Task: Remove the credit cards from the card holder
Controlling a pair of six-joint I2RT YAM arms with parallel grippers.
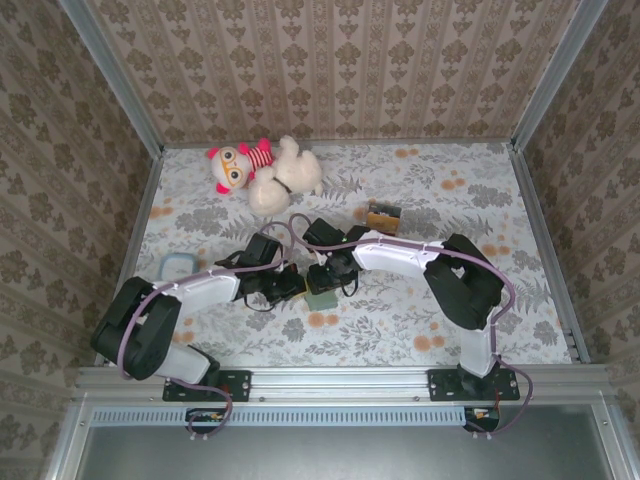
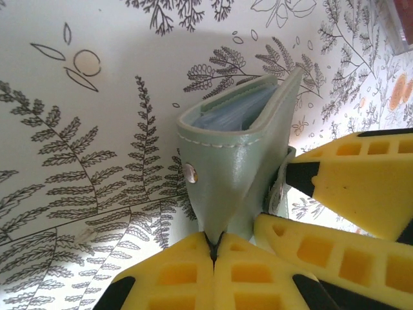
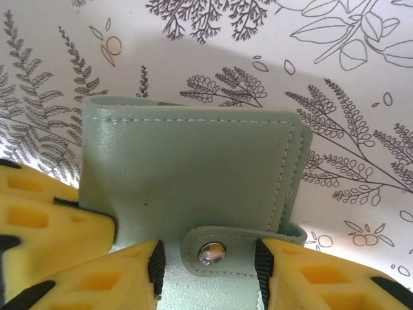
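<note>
1. Pinching one cover of the soft grey-green bifold card holder (image 2: 226, 168) mid-table, my left gripper (image 2: 213, 242) is fully closed.
2. My right gripper (image 3: 208, 258) sits half-open astride the snap tab (image 3: 232, 240); I'd peel it gently.

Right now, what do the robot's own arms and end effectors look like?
The left arm and right arm are built alike: white shells between bulky black joints, black bases bolted to a silver rail, and a purple cable looping along each. The left end effector and right end effector have bright yellow fingers moulded with rectangular recesses, with black strips on the inner faces.
</note>
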